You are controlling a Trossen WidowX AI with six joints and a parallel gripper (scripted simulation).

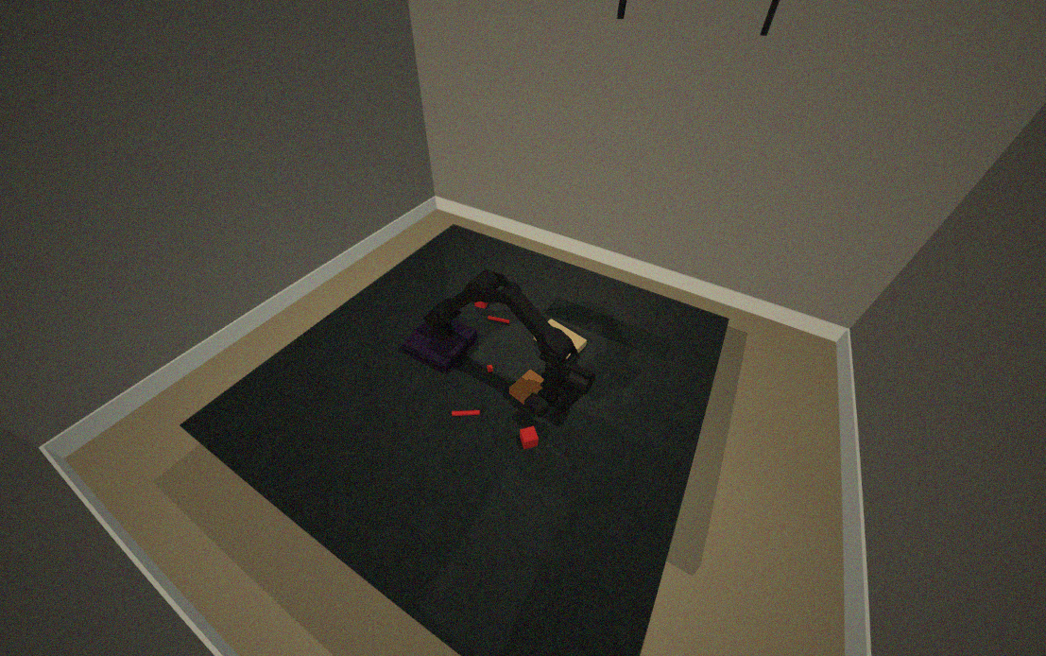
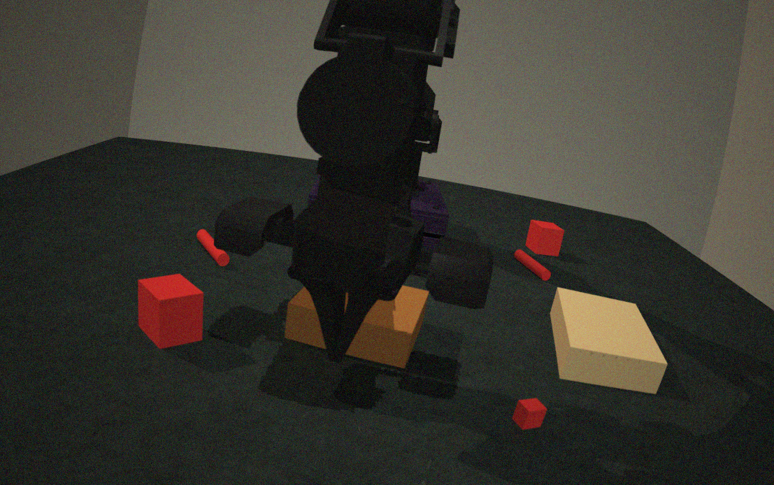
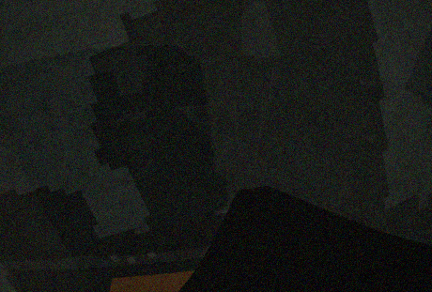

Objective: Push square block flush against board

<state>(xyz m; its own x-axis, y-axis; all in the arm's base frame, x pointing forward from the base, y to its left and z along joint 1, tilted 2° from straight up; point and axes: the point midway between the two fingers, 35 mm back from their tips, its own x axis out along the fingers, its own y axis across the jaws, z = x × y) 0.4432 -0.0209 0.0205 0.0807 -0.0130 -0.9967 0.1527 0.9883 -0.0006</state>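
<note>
We see the dark tabletop (image 1: pixel 429 505) (image 2: pixel 76 421) (image 3: pixel 42 122) spread beneath everything, with shadows across it. Taking twelve o'clock as the top of each picture, we find the black arm (image 1: pixel 510 295) (image 2: pixel 366 114) reaching out from its purple base (image 1: pixel 426 352) (image 2: pixel 435 215), which sits towards one o'clock from the orange block in the exterior view.

Our gripper (image 1: pixel 555 419) (image 2: pixel 335 356) (image 3: pixel 254 204) points down with its fingers together and nothing between them. Its tips are low in front of the orange block (image 1: pixel 522 387) (image 2: pixel 377 346) (image 3: pixel 146 283), at the face towards the exterior camera; we cannot tell whether they touch it.

The orange block lies flat, partly hidden behind the fingers. At three o'clock from it in the exterior view lies the pale yellow block (image 1: pixel 566 332) (image 2: pixel 612 325), also flat. A wide gap separates the two, so no side of one meets the other.

Around the orange block in that view, we have a large red cube (image 2: pixel 170 309) (image 1: pixel 528 437) at nine o'clock and a farther red cube (image 2: pixel 545 237) (image 1: pixel 480 304) at two. One red cylinder (image 2: pixel 212 247) (image 1: pixel 466 413) lies at ten, another red rod (image 2: pixel 533 265) (image 1: pixel 498 319) at two, and a small red cube (image 2: pixel 529 414) at four. In the top view, a tiny red cube (image 1: pixel 489 368) sits at ten.
</note>
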